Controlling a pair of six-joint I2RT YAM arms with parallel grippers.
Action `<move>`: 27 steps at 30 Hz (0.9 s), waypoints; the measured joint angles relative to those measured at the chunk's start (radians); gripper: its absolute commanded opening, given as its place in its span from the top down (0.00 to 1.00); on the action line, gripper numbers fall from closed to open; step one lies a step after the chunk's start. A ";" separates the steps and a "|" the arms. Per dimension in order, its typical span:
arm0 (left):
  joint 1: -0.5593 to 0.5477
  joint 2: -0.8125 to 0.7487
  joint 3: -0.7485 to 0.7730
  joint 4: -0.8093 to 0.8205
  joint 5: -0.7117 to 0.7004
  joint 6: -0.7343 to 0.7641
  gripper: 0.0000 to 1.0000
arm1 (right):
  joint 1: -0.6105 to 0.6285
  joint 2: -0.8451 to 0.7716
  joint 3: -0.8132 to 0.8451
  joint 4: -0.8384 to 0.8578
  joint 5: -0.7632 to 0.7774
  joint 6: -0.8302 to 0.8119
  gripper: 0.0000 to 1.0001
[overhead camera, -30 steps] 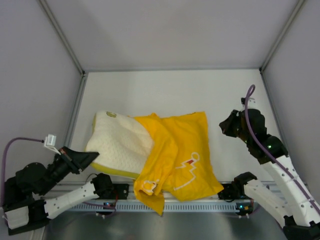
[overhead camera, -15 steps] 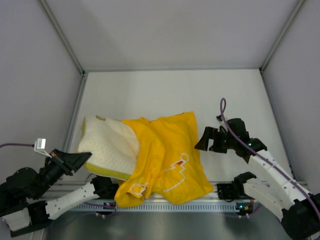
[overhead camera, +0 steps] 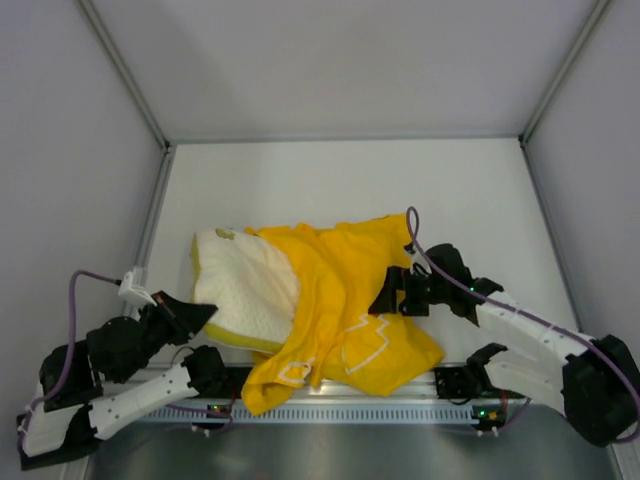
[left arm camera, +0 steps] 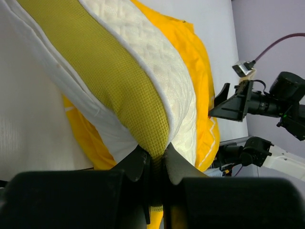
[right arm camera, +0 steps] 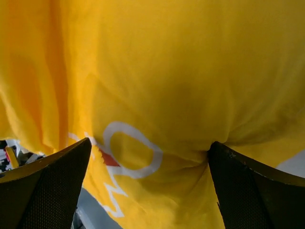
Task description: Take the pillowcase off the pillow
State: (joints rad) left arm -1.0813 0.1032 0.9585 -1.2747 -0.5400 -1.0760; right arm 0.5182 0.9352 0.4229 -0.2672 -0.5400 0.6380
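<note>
My left fingers (left arm camera: 136, 166) are pinched shut on the pillow (overhead camera: 245, 288), gripping the olive mesh band (left arm camera: 109, 81) along its near side. My right fingers (right arm camera: 52, 188) are spread wide just above the pillowcase (overhead camera: 345, 285) with nothing between them. The pillow lies at the left-centre of the surface (overhead camera: 330, 180). Its left part is bare, and the rest is under the rumpled yellow cloth, which trails off to the right. I think the job now is to anchor with the left and draw with the right. I should lower the right onto a fold out near the cloth's right end, close on fabric only and not the cushion beneath, then pull low and straight away from my left hold so the pillow slides out rather than dragging along. Only the left wrist view shows that my grip sits on the band; from above the arm hides it. The top view alone shows how much pillow is already out. The right wrist view shows only yellow cloth and a white ring print (right arm camera: 127, 150), and gives no hint of where the pillow ends underneath.
</note>
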 measured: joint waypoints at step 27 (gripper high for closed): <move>0.002 0.002 -0.104 0.100 -0.060 -0.022 1.00 | -0.099 0.537 0.585 -0.018 0.197 -0.095 0.00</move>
State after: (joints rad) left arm -1.0794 0.1047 0.8547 -1.1748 -0.5995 -1.0981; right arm 0.4194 1.4723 1.0077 -0.2852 -0.3428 0.5426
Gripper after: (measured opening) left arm 0.098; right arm 0.993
